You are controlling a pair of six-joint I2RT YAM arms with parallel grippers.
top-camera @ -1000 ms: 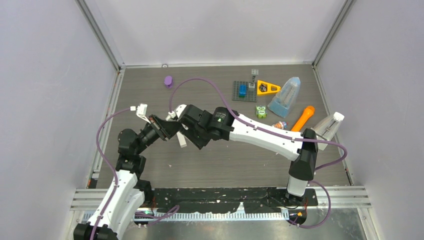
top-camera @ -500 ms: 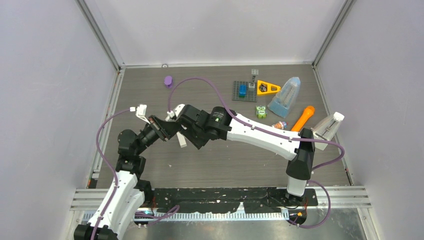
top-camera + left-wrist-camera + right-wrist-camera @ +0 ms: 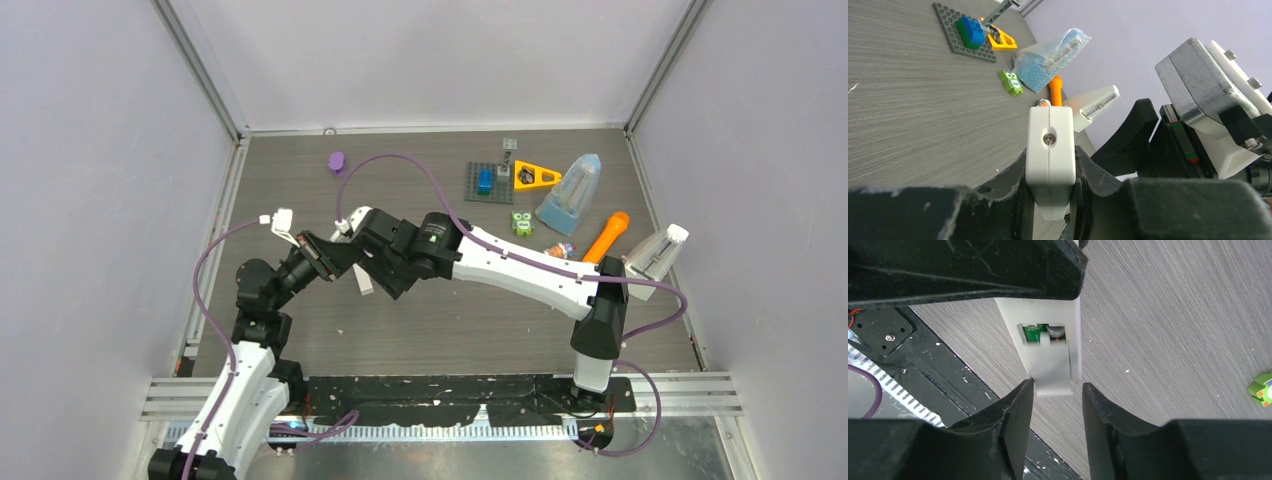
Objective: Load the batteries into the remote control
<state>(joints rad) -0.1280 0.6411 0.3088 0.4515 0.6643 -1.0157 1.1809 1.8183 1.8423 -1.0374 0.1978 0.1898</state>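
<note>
My left gripper (image 3: 325,255) is shut on a white remote (image 3: 1050,145) and holds it above the table; it grips the remote's sides (image 3: 1050,167). In the right wrist view the remote's back (image 3: 1074,325) faces the camera. Its battery bay is partly open, showing a green battery (image 3: 1034,332) and a dark battery (image 3: 1056,331). The white cover (image 3: 1053,372) lies over the lower part of the bay. My right gripper (image 3: 1058,390) is open, its tips at the cover's lower end, the left tip touching its corner. In the top view it (image 3: 375,268) sits right against the remote (image 3: 365,280).
At the back right lie a grey baseplate with a blue brick (image 3: 488,181), a yellow triangle (image 3: 533,176), a clear blue bag (image 3: 570,193), a green toy (image 3: 521,223), an orange carrot toy (image 3: 607,236) and a clear container with a white cap (image 3: 658,252). A purple piece (image 3: 337,161) lies at the back left.
The right arm has edged slightly to the left towards the remote. The left gripper still holds the remote in the same place.
</note>
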